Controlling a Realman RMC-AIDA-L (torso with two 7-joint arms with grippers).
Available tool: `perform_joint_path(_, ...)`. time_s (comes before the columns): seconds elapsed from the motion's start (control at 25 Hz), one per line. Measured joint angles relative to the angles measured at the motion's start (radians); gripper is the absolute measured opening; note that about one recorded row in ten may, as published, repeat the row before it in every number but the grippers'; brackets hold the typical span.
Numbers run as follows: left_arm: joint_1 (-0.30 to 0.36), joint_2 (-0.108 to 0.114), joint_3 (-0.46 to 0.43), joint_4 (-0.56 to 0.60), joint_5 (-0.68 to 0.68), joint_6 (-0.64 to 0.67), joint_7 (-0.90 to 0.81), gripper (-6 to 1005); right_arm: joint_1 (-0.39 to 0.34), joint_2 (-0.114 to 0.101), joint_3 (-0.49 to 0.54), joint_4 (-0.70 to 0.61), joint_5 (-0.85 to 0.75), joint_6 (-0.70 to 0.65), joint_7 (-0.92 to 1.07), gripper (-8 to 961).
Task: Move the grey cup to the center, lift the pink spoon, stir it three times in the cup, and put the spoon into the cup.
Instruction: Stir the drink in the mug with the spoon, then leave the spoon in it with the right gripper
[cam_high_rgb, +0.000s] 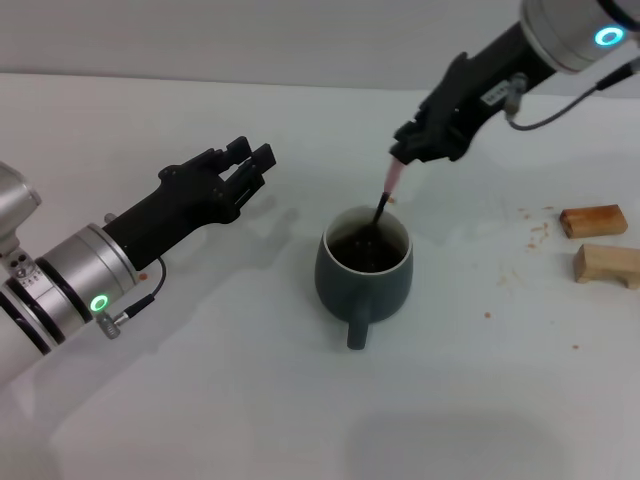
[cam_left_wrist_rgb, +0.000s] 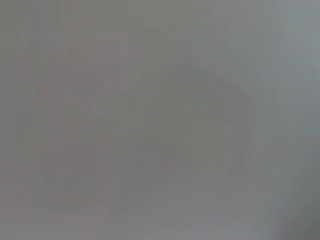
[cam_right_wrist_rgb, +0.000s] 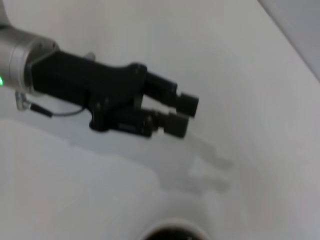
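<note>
White tabletop, grey cup (cam_high_rgb: 365, 268) mid-table with the pink spoon (cam_high_rgb: 388, 192) dipped in its dark liquid, pinched by the right gripper (cam_high_rgb: 410, 150). You're in the stir step; next, let go so it rests inside. Left gripper (cam_high_rgb: 252, 163) hovers nearby, jaws slightly apart, holding nothing

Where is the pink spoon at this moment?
In the head view, the pink spoon is held by the right end effector, right of centre, slanting down with its bowl in the dark liquid of the grey cup.
</note>
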Motion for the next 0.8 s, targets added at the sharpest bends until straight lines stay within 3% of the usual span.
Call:
perform_joint_path(0.16, 0.0, 0.0, 0.0, 0.0, 0.0, 0.005, -0.003, 350, 0.006, 0.017, -0.037, -0.001, 0.045, 0.022, -0.005, 88)
perform_joint_path(0.44, 0.004, -0.002, 0.0, 0.0, 0.0, 0.007, -0.002, 349, -0.031, 0.016, -0.084, -0.07, 0.141, -0.01, -0.006, 88)
perform_joint_path(0.8, 0.008, -0.001, 0.002, 0.0, 0.0, 0.015, -0.004, 348, -0.081, 0.014, -0.074, -0.134, 0.167, -0.119, 0.015, 87)
